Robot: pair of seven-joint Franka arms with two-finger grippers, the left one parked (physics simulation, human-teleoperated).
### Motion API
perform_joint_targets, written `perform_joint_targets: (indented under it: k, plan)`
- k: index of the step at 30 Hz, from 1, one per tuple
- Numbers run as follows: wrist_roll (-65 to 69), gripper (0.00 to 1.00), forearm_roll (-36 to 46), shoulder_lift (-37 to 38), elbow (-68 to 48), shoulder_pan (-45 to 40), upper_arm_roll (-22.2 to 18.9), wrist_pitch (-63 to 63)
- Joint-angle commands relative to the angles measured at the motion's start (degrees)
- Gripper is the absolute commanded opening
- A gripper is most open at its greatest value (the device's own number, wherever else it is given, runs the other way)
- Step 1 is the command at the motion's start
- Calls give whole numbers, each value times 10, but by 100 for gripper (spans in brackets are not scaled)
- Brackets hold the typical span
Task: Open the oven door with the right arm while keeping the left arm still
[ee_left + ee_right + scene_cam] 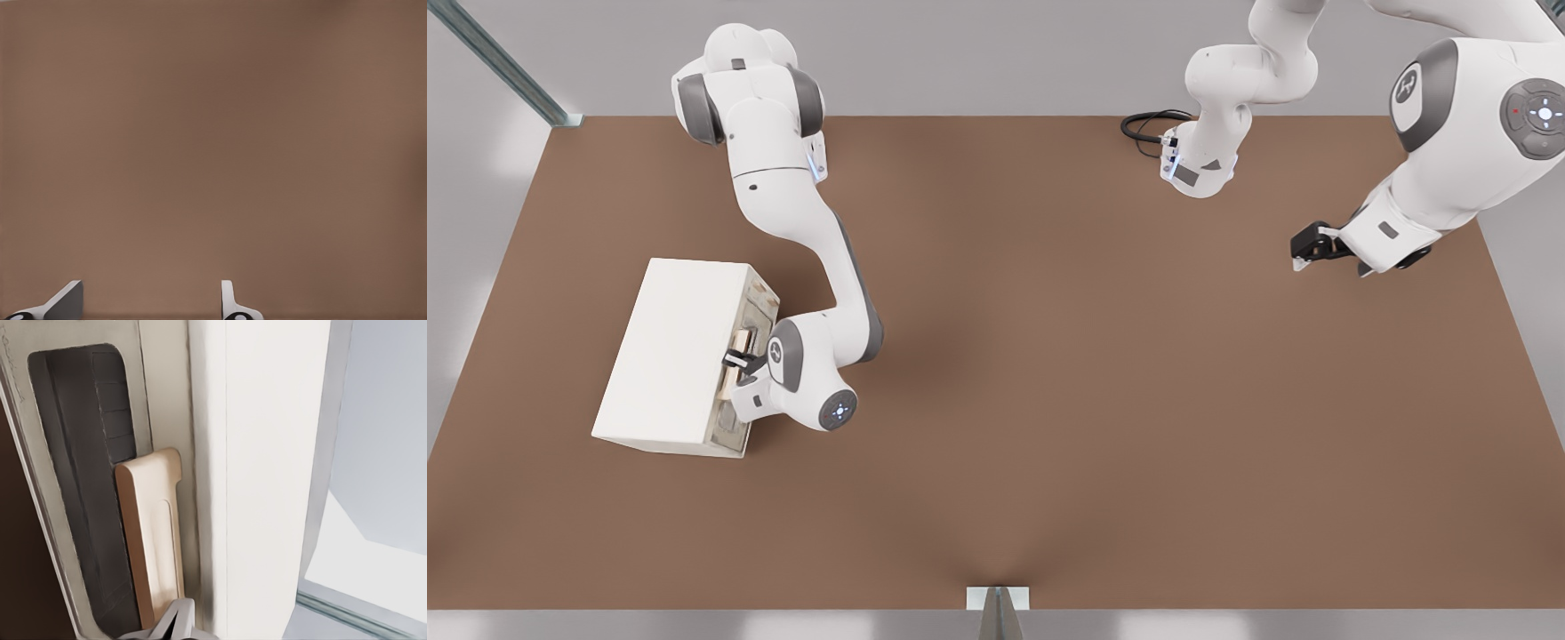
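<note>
- Oven door (pixel 749 356) faces the gripper (pixel 738 360), which sits at the tan handle (pixel 152 540) with its fingers either side of the bar; whether they are clamped, I cannot tell
- Risk: a loose hold slips off, or a pull drags the light oven body (pixel 671 351) across the table (pixel 1094 400)

My jaws are matt black, at the pale tan handle (pixel 155 533), which looks like smooth, unvarnished wood. The door (pixel 160 400) around it is a smooth cream-white, matt like painted metal or plastic, its window (pixel 87 453) dark and dull. My arm (pixel 818 231) is glossy white plastic with grey bands. The table (pixel 1094 400) is flat matt brown.
</note>
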State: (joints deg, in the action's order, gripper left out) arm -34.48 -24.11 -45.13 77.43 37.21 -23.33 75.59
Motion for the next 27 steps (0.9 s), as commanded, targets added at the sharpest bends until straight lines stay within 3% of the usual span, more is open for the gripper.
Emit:
perform_joint_targets:
  k: [1, 6, 8, 9, 10, 12, 13, 14, 22, 27]
  plan:
    - [-28, 21, 1, 0, -2, 2, 0, 3]
    - [-96, 21, 9, -8, -55, 32, 22, 24]
    - [-49, 21, 38, 3, -99, 29, 23, 25]
    - [-18, 21, 86, 40, -102, 9, 24, 26]
    - [42, 21, 206, 117, -91, -32, 27, 47]
    - [184, 22, 347, 199, -63, -114, 31, 56]
    - [216, 67, 363, 222, -53, -134, 30, 59]
    - [216, 100, 337, 222, -57, -135, 30, 54]
    - [263, 100, 326, 323, -49, -167, 34, 90]
    - [275, 100, 310, 320, -50, -167, 35, 89]
